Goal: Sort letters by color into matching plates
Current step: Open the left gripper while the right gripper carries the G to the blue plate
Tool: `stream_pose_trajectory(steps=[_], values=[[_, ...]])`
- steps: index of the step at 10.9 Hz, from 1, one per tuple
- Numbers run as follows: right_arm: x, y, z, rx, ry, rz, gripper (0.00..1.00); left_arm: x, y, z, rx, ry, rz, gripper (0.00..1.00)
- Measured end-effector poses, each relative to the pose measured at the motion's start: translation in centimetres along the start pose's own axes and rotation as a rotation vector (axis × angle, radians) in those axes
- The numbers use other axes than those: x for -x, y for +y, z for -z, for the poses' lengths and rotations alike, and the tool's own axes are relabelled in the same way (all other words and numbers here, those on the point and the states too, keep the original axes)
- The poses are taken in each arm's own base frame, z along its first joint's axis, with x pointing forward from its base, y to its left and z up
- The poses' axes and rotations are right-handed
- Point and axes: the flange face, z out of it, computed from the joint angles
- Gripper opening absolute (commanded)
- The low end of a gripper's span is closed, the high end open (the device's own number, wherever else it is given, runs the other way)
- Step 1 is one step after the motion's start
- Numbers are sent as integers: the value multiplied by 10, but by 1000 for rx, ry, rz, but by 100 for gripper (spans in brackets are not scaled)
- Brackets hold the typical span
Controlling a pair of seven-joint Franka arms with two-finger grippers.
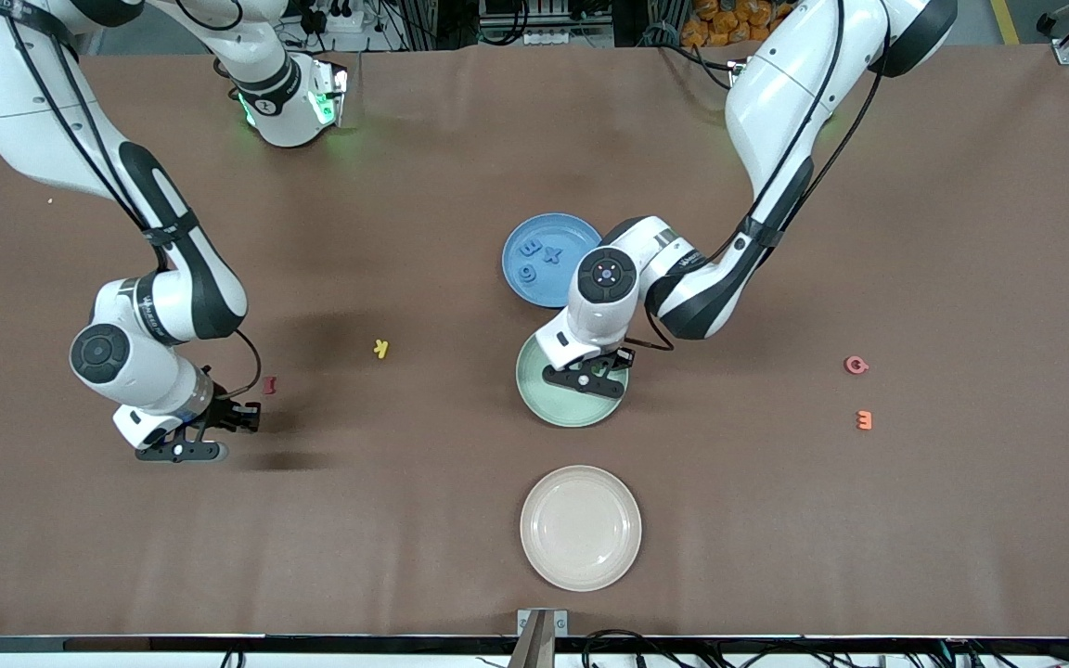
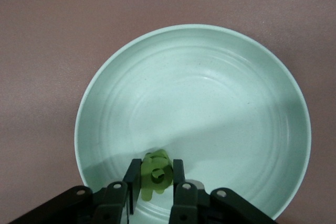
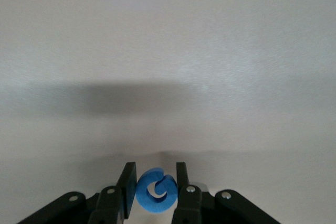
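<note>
My left gripper (image 1: 616, 360) is shut on a green letter (image 2: 156, 176) and holds it low over the pale green plate (image 1: 560, 408), near its rim (image 2: 194, 29). The wrist view shows no other letter in that plate. My right gripper (image 1: 236, 419) is shut on a blue letter (image 3: 156, 190) and holds it over bare table at the right arm's end. The blue plate (image 1: 567, 234) lies just farther from the front camera than the green plate. It holds three blue letters (image 1: 534, 260).
A beige plate (image 1: 581, 527) lies nearer to the front camera than the green plate. A dark red letter (image 1: 268, 383) lies beside my right gripper. A yellow letter (image 1: 381, 349) lies mid-table. Pink (image 1: 856, 366) and orange (image 1: 864, 419) letters lie toward the left arm's end.
</note>
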Motion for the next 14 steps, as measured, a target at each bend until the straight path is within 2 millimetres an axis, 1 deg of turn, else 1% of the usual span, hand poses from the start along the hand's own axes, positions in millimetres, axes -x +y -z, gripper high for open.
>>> stream_pose_trajectory(steps=[2, 4, 6, 7, 8, 10, 12, 14], values=[[0, -27, 4, -11, 5, -60, 27, 0, 0, 0, 0, 1, 1, 100], [1, -64, 14, -43, 10, -110, 27, -3, -1, 3, 2, 8, 7, 100], [7, -107, 24, -60, 4, -149, 27, -8, -3, 9, 5, 21, 14, 100], [12, -130, 27, -61, -1, -152, 27, -12, -6, 14, 7, 32, 21, 100], [20, -155, 30, -58, -14, -160, 27, -18, -14, 22, 8, 47, 34, 100], [39, -216, 39, -61, -21, -157, 27, -36, -44, 51, 13, 92, 81, 100], [64, -276, 47, -71, -21, -132, 27, -50, -77, 88, 16, 146, 125, 100], [101, -342, 51, -80, -27, -91, 27, -56, -98, 126, 13, 192, 155, 100]])
